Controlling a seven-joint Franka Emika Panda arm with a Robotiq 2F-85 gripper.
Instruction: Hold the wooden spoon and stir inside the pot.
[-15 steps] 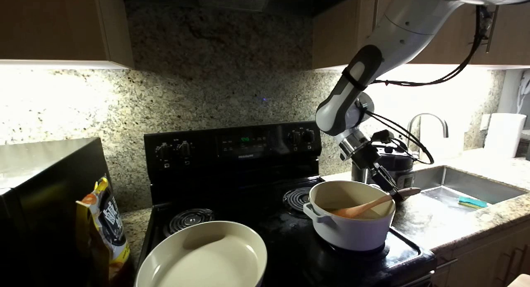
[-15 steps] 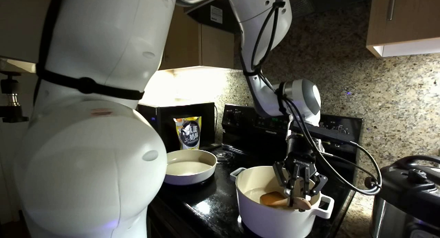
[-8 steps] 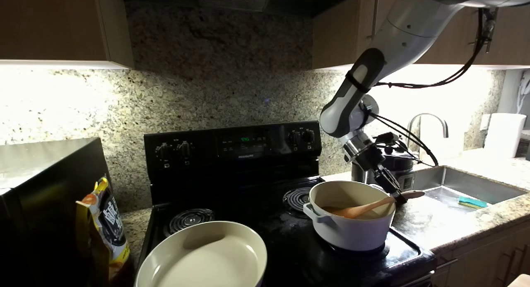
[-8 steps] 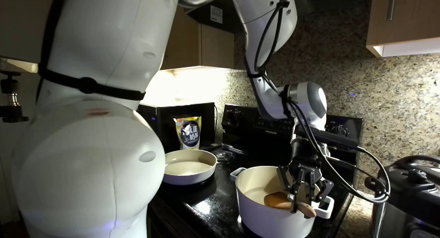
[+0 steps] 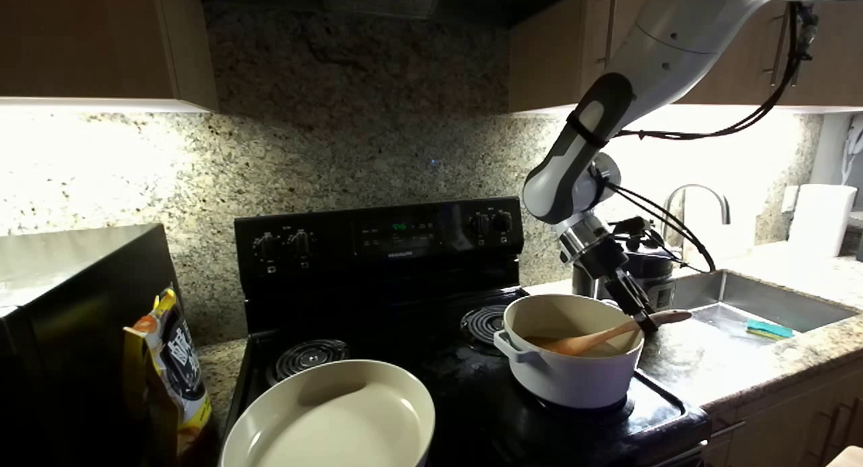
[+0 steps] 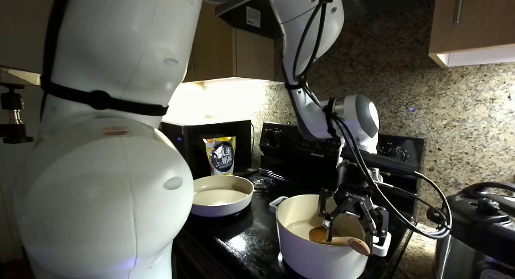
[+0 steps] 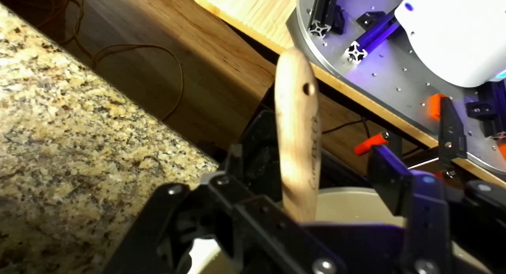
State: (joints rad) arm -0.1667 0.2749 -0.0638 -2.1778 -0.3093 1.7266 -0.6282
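The white pot (image 5: pixel 573 383) stands on the right front burner, and in an exterior view the pot (image 6: pixel 310 258) shows its cream inside. Leaning over its rim is the wooden spoon (image 5: pixel 588 341), bowl end down inside and handle end sticking out past the edge. My gripper (image 6: pixel 349 239) is at the rim, its fingers spread to both sides of the spoon handle (image 6: pixel 357 245). In the wrist view the handle (image 7: pixel 297 127) stands between the jaws, with a wide gap to the right finger (image 7: pixel 395 179). The left finger (image 7: pixel 236 161) stands apart from it too.
A shallow cream dish (image 5: pixel 337 430) sits on the stove's left front. Behind the gripper are the steel-and-black cooker (image 6: pixel 478 218) and the sink (image 5: pixel 721 288). A snack bag (image 6: pixel 222 156) leans by the microwave (image 6: pixel 189 142). Granite counter (image 7: pixel 87 155) borders the stove.
My gripper first shifted slightly right in the exterior views, carrying the spoon's handle end along. Over the last half second its fingers have opened off the handle, and the spoon has stayed in place.
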